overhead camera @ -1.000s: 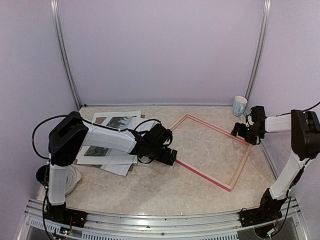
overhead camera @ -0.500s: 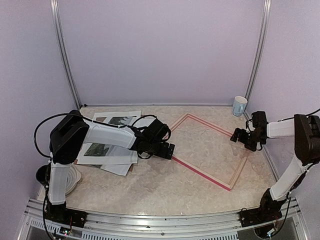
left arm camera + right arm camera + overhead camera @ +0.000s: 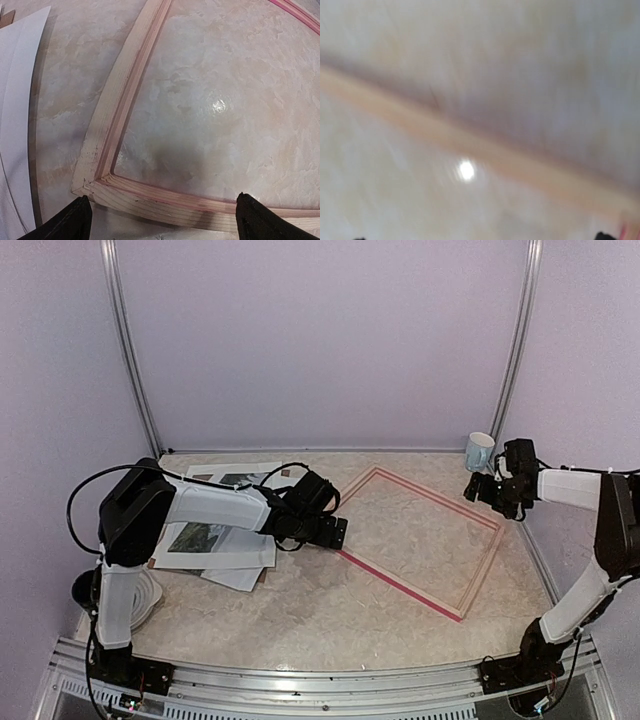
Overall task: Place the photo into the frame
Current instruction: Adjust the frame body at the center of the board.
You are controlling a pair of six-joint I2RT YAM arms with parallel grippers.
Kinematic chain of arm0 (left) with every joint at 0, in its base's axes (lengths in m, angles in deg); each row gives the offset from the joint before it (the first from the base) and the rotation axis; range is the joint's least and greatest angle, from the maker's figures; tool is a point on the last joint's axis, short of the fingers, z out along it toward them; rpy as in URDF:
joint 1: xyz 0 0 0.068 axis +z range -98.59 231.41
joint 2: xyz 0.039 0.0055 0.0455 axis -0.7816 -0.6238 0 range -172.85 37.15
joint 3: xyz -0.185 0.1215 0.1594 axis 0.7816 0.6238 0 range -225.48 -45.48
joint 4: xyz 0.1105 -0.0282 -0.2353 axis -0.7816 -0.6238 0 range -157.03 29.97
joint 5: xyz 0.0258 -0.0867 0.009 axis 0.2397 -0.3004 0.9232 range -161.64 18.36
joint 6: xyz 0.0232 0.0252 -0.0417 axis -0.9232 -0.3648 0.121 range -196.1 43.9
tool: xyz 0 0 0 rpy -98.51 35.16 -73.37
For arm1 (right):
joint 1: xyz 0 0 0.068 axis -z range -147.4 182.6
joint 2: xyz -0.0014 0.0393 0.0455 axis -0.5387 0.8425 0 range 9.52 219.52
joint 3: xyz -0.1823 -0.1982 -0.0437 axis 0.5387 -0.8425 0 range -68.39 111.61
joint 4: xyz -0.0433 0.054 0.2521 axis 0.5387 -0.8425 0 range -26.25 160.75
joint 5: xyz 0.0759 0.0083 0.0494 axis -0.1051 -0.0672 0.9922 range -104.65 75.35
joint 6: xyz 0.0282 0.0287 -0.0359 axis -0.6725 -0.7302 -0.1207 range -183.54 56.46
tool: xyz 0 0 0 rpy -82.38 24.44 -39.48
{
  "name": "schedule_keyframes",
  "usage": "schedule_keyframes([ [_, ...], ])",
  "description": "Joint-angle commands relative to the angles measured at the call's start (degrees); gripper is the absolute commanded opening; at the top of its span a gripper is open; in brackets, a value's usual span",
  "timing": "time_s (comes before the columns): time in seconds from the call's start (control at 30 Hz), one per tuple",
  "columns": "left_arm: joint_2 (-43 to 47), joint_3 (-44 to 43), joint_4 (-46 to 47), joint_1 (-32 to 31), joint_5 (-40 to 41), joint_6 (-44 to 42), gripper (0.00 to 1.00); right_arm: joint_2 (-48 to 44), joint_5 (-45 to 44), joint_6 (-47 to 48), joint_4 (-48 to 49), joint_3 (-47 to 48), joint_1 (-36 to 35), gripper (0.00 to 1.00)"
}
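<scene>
Both claws are spread wide and empty. The left gripper [image 3: 335, 533] hangs over the frame's [image 3: 400, 585] left corner, the right gripper [image 3: 480, 490] near its far right corner. The photo [image 3: 197, 537] lies in the paper stack [image 3: 235, 570] at left; I'd lift it by 1 free edge.

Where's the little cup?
In the top view, the cup sits at the table's far right corner, by the back wall, just past the frame.
</scene>
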Motion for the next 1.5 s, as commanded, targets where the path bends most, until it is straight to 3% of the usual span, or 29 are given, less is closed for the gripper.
schedule_keyframes([
  [0.0,3.17,1.23,-0.33,-0.62,0.18,1.29,0.99,2.85,-4.54,1.84,-1.55,6.85,0.25,0.99],
  [0.3,6.77,4.54,0.14,-3.25,-1.95,2.91,0.99,14.6,-3.73,3.66,-1.94,15.64,2.34,0.99],
  [0.57,4.91,3.94,1.96,-2.86,-5.82,3.15,0.99,20.16,-3.97,3.89,-2.27,17.56,2.74,0.99],
  [0.73,5.12,3.07,3.13,-1.1,-4.31,2.58,0.99,17.68,-3.58,3.13,-0.52,14.78,2.74,0.99],
  [1.17,-1.54,-9.42,0.29,4.25,-3.17,-1.7,0.99,15.01,-1.35,2.17,0.06,11.39,2.74,0.99],
  [1.47,-5.67,-12.64,0.07,5.97,-4.33,-3.66,0.99,5.0,2.81,-1.33,1.09,4.03,2.65,0.99],
])
